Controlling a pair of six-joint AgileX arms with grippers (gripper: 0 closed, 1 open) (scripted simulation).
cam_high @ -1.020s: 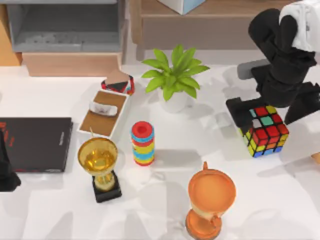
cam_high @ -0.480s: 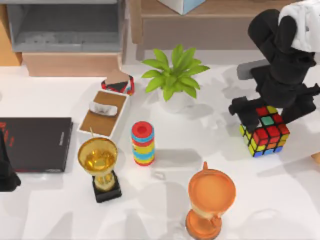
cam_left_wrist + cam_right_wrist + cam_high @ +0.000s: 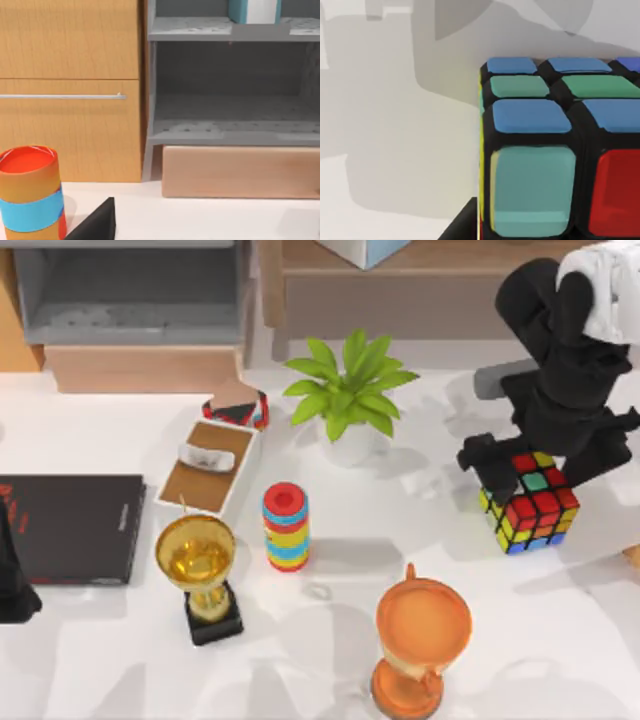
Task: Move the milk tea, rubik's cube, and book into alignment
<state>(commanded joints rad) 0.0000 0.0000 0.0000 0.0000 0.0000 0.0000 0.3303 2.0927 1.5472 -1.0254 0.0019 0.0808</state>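
The rubik's cube (image 3: 531, 502) stands on the white table at the right, its blue, teal and red stickers (image 3: 535, 165) close up in the right wrist view. My right gripper (image 3: 548, 447) is down over the cube's far side, closed on it, with one black finger (image 3: 478, 454) on either side of it. The teal-blue book (image 3: 365, 250) with white page edges rests on the wooden shelf at the back and also appears as a teal and white block (image 3: 252, 11). A red-lidded orange cup with a blue band, the milk tea (image 3: 31, 192), stands close to my left wrist camera. My left gripper (image 3: 12, 585) is parked at the left edge.
A potted plant (image 3: 347, 395), a striped red, yellow and blue cylinder (image 3: 286, 527), a gold trophy (image 3: 200, 570) and an orange trophy (image 3: 420, 640) stand mid-table. A black slab (image 3: 70, 528) and a wooden tray (image 3: 208, 468) lie at the left. A grey shelf unit (image 3: 230, 80) lines the back.
My right gripper closed on the rubik's cube during the first half second, then held still. The cube and the left arm have not moved.
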